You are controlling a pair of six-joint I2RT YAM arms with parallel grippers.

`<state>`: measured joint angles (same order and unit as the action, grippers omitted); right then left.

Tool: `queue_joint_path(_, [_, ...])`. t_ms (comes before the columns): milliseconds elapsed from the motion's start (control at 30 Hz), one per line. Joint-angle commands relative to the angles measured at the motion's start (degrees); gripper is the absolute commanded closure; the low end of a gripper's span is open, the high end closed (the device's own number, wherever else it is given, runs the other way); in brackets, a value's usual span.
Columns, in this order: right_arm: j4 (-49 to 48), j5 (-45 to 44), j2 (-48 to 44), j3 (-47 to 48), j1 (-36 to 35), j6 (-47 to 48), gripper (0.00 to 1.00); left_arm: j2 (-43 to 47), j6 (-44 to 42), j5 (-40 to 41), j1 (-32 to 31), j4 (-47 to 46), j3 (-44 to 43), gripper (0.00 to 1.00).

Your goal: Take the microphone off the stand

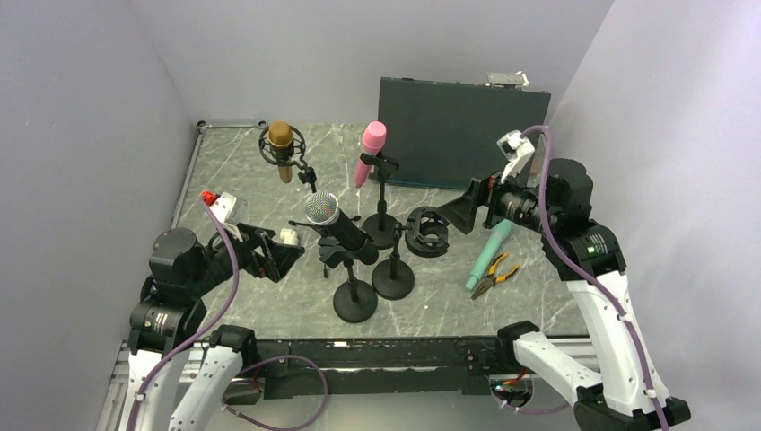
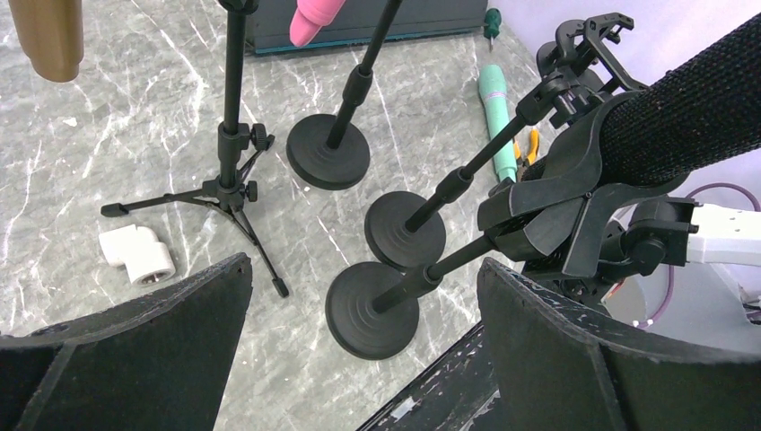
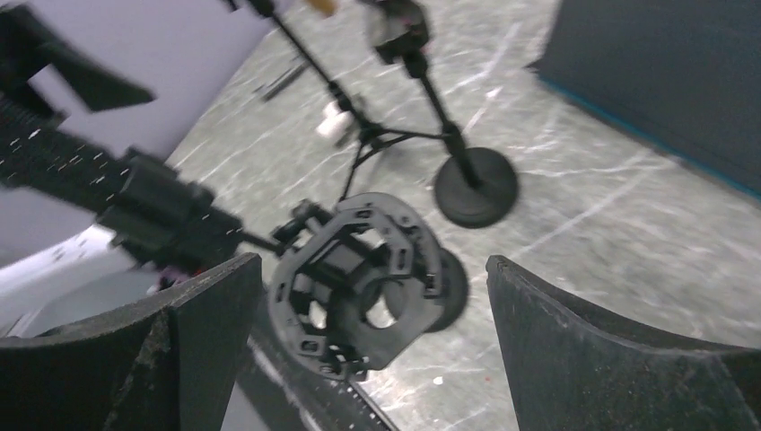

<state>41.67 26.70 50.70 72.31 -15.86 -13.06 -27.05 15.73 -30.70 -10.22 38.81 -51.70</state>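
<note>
A black microphone [image 1: 339, 224] with a silver grille sits clipped in a round-based stand [image 1: 354, 302] at the front centre. A pink microphone [image 1: 370, 151] and a gold microphone [image 1: 281, 144] stand on their own stands behind it. My left gripper [image 1: 285, 256] is open and empty, left of the black microphone's stand. In the left wrist view the black microphone [image 2: 691, 108] and its clip [image 2: 574, 202] lie at the upper right, ahead of the open gripper [image 2: 363, 269]. My right gripper [image 1: 456, 214] is open and empty beside an empty shock mount [image 1: 427, 232], which also shows blurred in the right wrist view [image 3: 359, 269].
A teal microphone [image 1: 489, 250] and pliers [image 1: 495, 275] lie on the table at the right. A dark box [image 1: 462, 133] stands at the back. A white pipe elbow [image 1: 289, 236] lies near the left gripper. The gold microphone's tripod [image 2: 229, 189] spreads its legs over the marble top.
</note>
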Motion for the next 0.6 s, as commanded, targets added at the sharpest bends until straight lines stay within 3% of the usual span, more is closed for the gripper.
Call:
queue_joint_path(0, [-2.89,16.92,2.68,2.0,-0.73,2.28,0.03,0.17,-0.35,-1.1,-0.15,-1.51,-0.39,0.01])
queue_joint_path(100, [-2.47,14.85,3.83,3.63,-2.85,1.46,0.04,0.61,-0.13,-0.91,-0.15,-1.01,-0.42,0.01])
queue_joint_path(433, [9.79,-10.6,14.01,16.67,-21.69,5.37,0.04,1.54,0.71,-0.64,-0.15,-1.04,-0.02,0.01])
queue_joint_path(567, [14.76,-15.95,18.42,20.61,-26.47,9.0,0.13,1.69,0.48,-0.54,-0.15,-0.66,-0.12,0.01])
